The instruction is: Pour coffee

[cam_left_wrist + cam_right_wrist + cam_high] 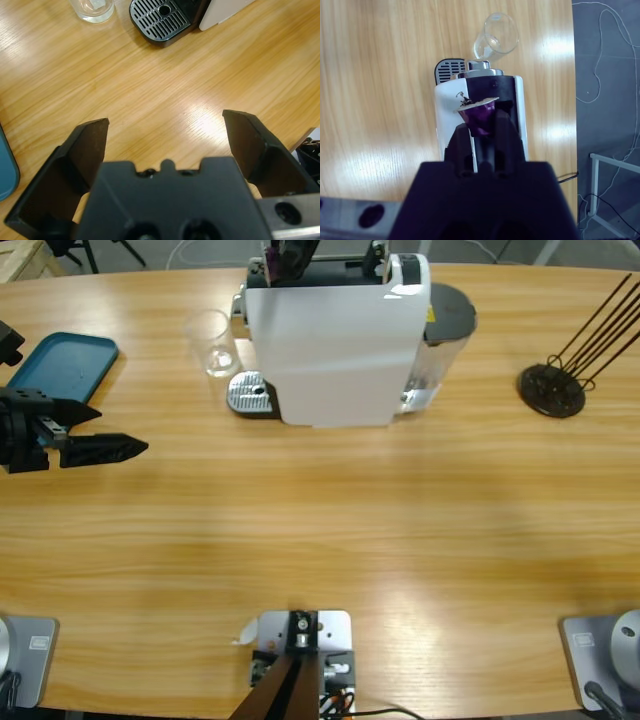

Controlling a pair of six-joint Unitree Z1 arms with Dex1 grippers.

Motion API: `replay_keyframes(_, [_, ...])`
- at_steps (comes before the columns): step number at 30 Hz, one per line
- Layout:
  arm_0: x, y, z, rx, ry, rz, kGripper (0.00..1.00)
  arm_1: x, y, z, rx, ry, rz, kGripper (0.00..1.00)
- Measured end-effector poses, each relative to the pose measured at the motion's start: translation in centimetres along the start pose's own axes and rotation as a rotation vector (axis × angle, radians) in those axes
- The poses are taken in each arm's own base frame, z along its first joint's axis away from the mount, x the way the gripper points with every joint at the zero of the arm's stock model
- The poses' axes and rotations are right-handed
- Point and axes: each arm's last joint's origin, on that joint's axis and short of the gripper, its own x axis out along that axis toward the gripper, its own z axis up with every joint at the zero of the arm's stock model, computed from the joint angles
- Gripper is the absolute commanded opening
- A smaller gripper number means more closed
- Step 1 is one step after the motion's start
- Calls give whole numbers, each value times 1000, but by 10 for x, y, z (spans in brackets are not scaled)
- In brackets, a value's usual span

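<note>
The right gripper [482, 127], clenched on a purple capsule [479, 117], hovers directly above the white coffee machine [335, 345]. The left gripper [165, 150] waits released over the desk [320, 530]. No coffee is visible.

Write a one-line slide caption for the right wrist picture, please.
Right claw shut on a purple capsule above the white coffee machine, empty glass standing beyond its drip tray.

1. Ahead of the left end effector [165, 137], bare tabletop [150, 95] runs up to the glass [93, 9] and drip tray [161, 19].
2. A blue tray [6, 165] lies just beside it.
3. Directly under the right end effector [485, 125], the coffee machine [445, 115] blocks descent.
</note>
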Motion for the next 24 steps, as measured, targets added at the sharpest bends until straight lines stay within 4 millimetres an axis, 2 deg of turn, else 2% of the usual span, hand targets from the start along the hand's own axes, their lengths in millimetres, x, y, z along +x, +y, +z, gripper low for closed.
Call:
replay_keyframes(14, [0, 0, 0, 0, 0, 0, 996, 3, -13, -8, 25, 14, -25, 0])
replay_keyframes(24, [0, 0, 0, 0, 0, 0, 996, 6, -14, -9, 27, 23, -17, 0])
